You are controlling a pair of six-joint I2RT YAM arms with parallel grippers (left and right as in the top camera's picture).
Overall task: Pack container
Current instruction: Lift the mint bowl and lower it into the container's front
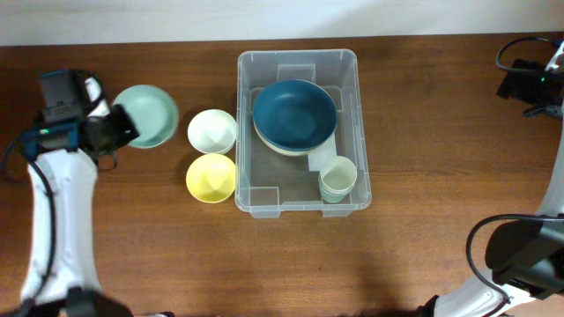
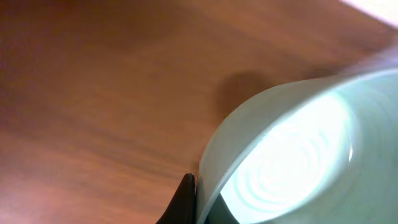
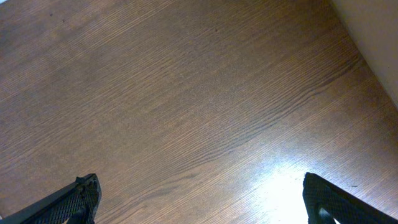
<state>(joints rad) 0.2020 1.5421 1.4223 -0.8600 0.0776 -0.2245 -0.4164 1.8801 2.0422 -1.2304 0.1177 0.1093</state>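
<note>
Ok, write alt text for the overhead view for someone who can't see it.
A clear container sits centre-frame, holding a dark blue bowl nested on a paler one and stacked pale cups. Left of it lie a white bowl, a yellow bowl and a mint bowl, with the jaws of the left arm at the mint bowl's rim.

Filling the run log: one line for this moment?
left gripper: at green bowl rim | right gripper: open | container: blue bowl, cup inside
</note>
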